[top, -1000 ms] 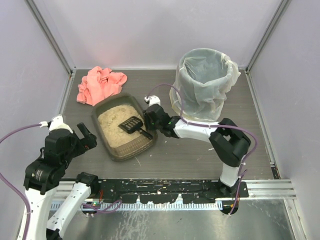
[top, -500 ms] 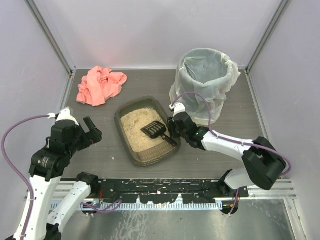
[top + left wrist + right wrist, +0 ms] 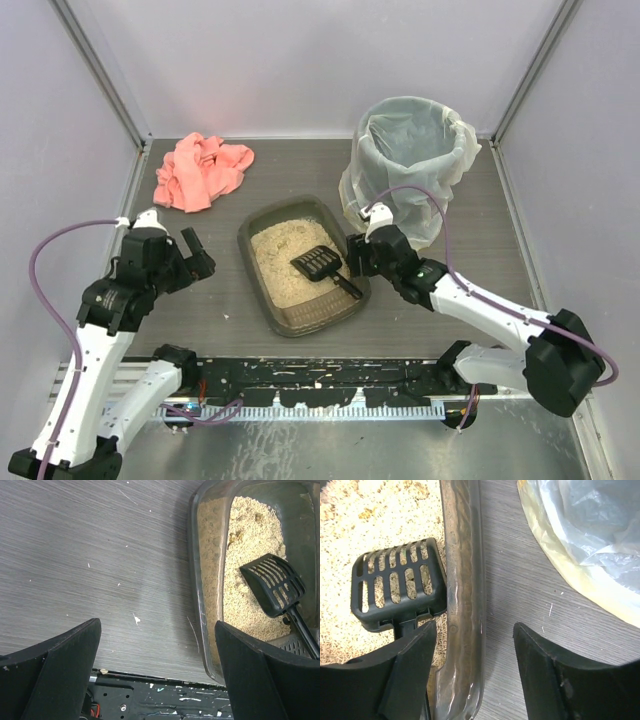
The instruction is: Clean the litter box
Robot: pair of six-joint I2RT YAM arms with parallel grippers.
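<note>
Top external: bin point(image 3: 415, 150) beside litter box point(image 3: 243, 240)

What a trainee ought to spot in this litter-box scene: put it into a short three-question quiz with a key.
1. True or false: the scoop lies inside the litter box.
2. What sits between the fingers of the right gripper? A) the litter box's rim B) the pink cloth C) the bin's liner
3. Is the left gripper open or shut, and does it hold anything?
Key: 1 true. 2 A. 3 open, holding nothing.
</note>
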